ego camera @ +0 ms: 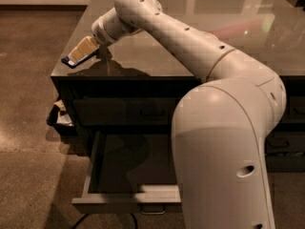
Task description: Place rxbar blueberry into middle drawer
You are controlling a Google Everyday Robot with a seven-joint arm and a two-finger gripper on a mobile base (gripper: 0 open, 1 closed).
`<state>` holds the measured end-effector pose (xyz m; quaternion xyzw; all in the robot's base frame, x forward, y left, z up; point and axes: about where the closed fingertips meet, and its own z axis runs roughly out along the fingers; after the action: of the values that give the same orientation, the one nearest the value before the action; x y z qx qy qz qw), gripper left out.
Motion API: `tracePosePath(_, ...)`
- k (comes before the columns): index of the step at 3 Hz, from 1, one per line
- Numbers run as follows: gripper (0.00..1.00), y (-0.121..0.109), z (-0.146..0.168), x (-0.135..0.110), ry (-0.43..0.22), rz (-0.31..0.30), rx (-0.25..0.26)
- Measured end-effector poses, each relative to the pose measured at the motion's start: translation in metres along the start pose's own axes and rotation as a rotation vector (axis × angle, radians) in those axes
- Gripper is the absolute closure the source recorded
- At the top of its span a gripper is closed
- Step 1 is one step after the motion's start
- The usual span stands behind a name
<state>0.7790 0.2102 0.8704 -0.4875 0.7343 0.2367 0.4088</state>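
The rxbar blueberry [70, 61], a small flat dark blue bar, lies at the front left corner of the dark glossy counter top [157, 56]. My gripper [84, 49] reaches down from the right and sits over most of the bar, touching or nearly touching it. I cannot tell whether it grips the bar. The middle drawer [125, 202] is pulled open below the counter, with a dark floor, pale rims and a small metal handle [152, 210]. The drawer's right part is hidden behind my arm.
My white arm [224, 142] fills the right foreground. A closed dark drawer front [128, 112] sits above the open drawer. A dark bin with paper scraps [59, 119] stands on the floor left of the cabinet. Brown floor lies to the left.
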Motion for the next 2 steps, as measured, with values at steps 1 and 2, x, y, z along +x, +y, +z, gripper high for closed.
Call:
tracePosePath(1, 0.00, 0.000, 0.000, 0.000, 0.000, 0.000, 0.000)
tracePosePath(2, 0.00, 0.005, 0.014, 0.007, 0.020, 0.017, -0.008)
